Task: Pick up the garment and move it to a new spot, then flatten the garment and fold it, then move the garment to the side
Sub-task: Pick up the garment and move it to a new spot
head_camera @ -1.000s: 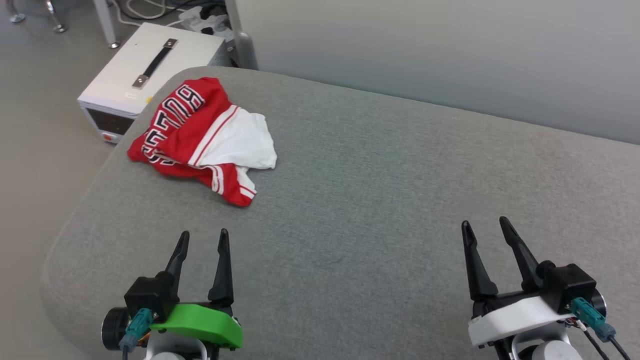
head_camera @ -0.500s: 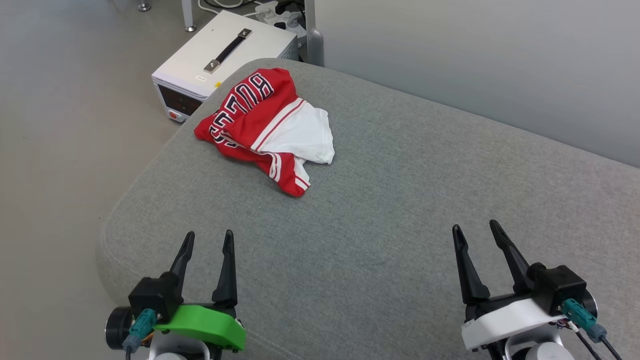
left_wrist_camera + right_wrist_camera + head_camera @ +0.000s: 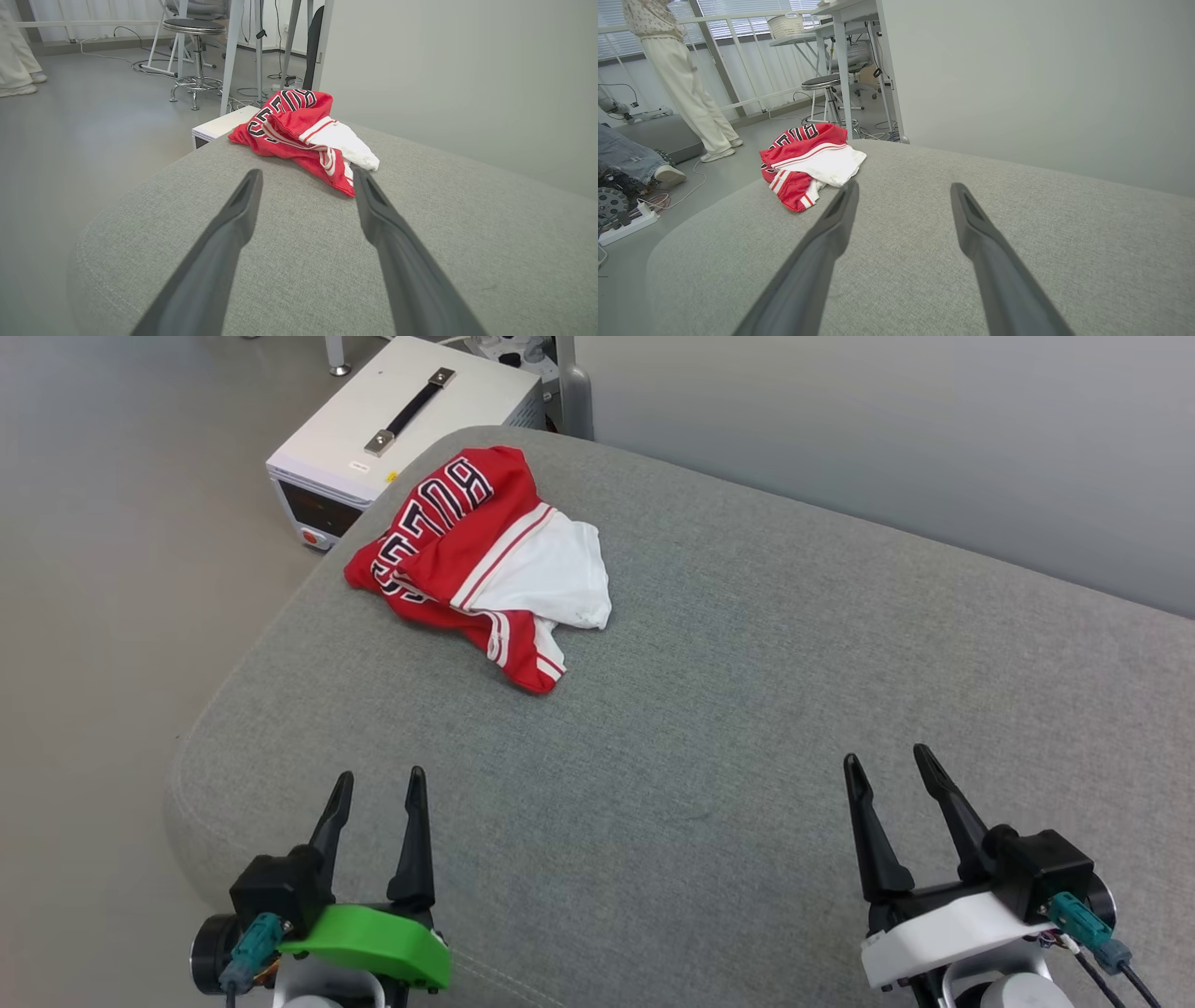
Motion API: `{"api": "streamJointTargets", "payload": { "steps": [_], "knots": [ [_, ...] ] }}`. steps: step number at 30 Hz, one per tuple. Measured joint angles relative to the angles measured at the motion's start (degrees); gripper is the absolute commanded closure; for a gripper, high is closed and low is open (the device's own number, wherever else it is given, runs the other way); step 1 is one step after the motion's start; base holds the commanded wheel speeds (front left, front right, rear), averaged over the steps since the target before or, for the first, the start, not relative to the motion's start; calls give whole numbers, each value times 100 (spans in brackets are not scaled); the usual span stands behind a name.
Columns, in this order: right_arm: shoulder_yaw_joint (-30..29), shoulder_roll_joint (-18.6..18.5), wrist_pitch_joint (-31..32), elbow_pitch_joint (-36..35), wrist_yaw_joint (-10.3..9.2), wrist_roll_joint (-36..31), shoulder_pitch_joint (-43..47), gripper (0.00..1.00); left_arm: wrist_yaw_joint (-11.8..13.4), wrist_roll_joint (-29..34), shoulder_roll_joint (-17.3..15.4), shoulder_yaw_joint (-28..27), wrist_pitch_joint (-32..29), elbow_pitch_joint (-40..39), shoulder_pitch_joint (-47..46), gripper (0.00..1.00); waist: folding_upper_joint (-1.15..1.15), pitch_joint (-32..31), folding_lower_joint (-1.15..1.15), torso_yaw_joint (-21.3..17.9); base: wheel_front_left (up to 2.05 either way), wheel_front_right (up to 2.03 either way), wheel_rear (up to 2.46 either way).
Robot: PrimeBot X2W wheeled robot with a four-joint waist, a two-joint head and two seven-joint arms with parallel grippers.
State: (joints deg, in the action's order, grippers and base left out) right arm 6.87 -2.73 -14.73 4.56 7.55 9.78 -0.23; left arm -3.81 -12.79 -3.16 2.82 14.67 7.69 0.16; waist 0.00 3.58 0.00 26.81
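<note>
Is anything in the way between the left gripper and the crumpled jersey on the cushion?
Nothing visible. The left gripper is open and empty, and only bare grey cushion lies between it and the red jersey, which sits crumpled near the far left corner.

Left hand (image 3: 376,786) and right hand (image 3: 887,760) hover low, fingers spread apart, holding nothing.

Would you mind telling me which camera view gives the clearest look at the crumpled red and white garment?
The head view: it looks down on the garment, showing its whole outline, lettering and sleeve. The left wrist view sees the garment low and foreshortened; the right wrist view shows mainly its white sleeve side.
</note>
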Motion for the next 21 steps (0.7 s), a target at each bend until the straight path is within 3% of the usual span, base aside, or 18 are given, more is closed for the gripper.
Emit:
{"api": "streamJointTargets", "payload": {
  "steps": [5, 10, 14, 21],
  "knots": [
    [53, 3, 0, -54, 0, -149, -71, 0, -96, 54, 0, 41, 0, 428, -227, 0, 0, 227, 0, -101, 0, 0, 0],
    [62, -60, 0, -202, 0, -346, -314, 0, -235, 66, -80, -46, 0, 968, -1150, 0, 0, 564, 0, -264, 0, 0, 0],
    [71, -222, 0, -344, 0, -414, -466, 0, -307, -91, -498, -24, -234, 1685, -2135, 0, 0, 899, 0, -438, 0, 0, 0],
    [165, -356, 0, -600, 0, -480, -781, 0, -336, -884, -1472, 560, -1725, 2376, -3829, 0, 0, 1530, 0, -811, 0, 0, 0]
  ]
}}
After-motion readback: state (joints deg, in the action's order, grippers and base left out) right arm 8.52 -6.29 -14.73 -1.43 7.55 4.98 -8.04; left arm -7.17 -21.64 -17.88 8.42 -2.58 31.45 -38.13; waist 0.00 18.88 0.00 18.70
